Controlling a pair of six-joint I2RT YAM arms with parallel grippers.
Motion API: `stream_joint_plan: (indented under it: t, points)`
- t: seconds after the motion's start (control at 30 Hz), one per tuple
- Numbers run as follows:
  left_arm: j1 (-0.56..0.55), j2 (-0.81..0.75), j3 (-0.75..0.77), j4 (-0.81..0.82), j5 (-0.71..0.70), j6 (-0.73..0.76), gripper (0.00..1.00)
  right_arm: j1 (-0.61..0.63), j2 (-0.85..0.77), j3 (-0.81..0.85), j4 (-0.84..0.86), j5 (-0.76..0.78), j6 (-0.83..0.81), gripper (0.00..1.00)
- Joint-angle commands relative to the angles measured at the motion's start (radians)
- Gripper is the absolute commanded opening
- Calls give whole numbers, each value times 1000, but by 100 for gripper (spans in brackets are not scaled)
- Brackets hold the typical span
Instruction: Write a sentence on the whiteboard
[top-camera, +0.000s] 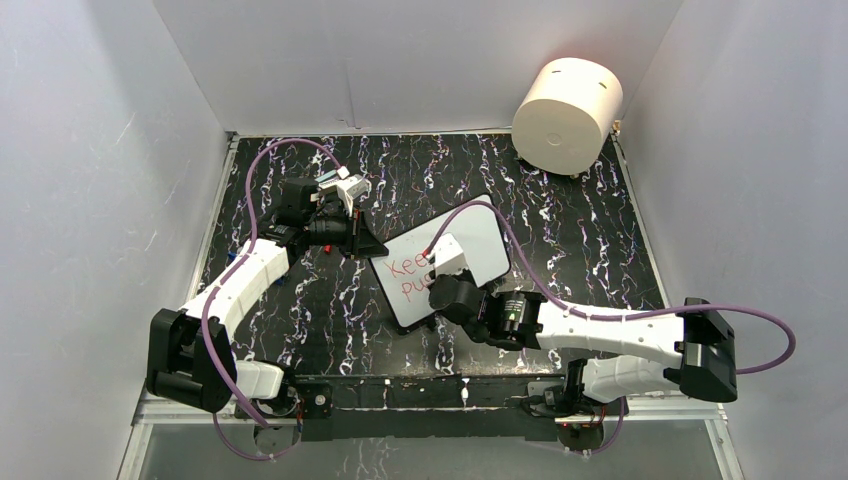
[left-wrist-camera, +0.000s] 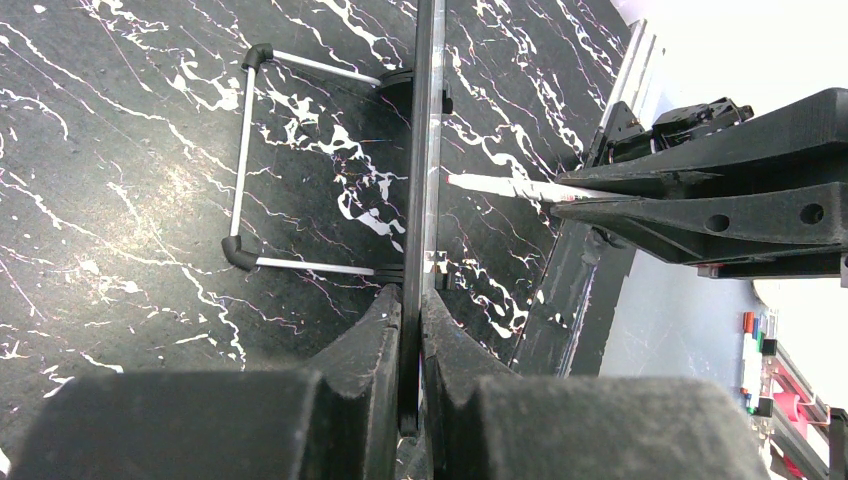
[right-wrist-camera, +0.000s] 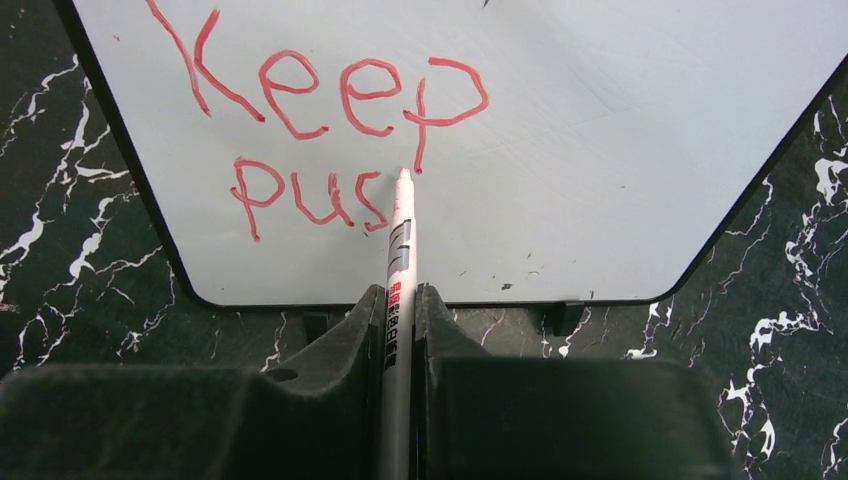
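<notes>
A slim white marker (right-wrist-camera: 400, 235) is clenched in the matte black right gripper (right-wrist-camera: 398, 300), its tip held a little off the smooth whiteboard (right-wrist-camera: 600, 150) just after the red, unfinished sentence (right-wrist-camera: 330, 120) "Keep pus". The board's thin black rim is grasped by the left gripper (left-wrist-camera: 412, 300), in the middle of the black, white-veined table (top-camera: 300, 320); a cream cylinder (top-camera: 565, 115) is seen far behind.

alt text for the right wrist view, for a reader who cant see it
The right jaws clamp a white marker, its tip at a whiteboard just after red words reading "Keep pus". It stands on a black marbled table.
</notes>
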Motion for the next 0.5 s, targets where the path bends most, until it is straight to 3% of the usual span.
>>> stream_joint_plan:
  t: [0.0, 0.47]
  points:
    - [-11, 34, -11, -72, -99, 33, 0, -6, -5, 2, 91, 17, -40, 0]
    - [-11, 32, -12, -71, -96, 33, 0, -29, 26, 2, 129, 5, -62, 0]
